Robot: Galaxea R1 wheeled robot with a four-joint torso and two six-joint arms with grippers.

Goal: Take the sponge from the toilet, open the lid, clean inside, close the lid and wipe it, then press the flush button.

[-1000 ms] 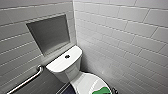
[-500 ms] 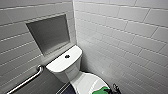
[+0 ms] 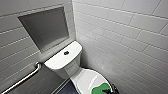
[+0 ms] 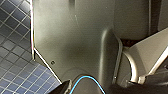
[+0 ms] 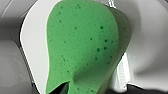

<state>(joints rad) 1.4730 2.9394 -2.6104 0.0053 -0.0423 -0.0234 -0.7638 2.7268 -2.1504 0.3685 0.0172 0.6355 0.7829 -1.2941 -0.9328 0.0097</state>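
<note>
The white toilet (image 3: 63,60) stands in the corner, its lid (image 3: 83,80) down. On the tank top sits the dark round flush button (image 3: 66,53). The green sponge (image 3: 98,88) lies flat on the front part of the lid. My right gripper (image 3: 108,90) is dark and low over the sponge's near edge. In the right wrist view the sponge (image 5: 82,42) is very close on the white lid (image 5: 31,50), with a dark fingertip (image 5: 62,88) at its edge; nothing is gripped.
A recessed grey niche (image 3: 46,28) is set in the wall above the tank. A metal grab bar (image 3: 23,78) runs along the left wall. A tiled wall (image 3: 125,37) stands close on the right. The left wrist view shows blue floor tiles (image 4: 15,50) beside a dark panel (image 4: 75,37).
</note>
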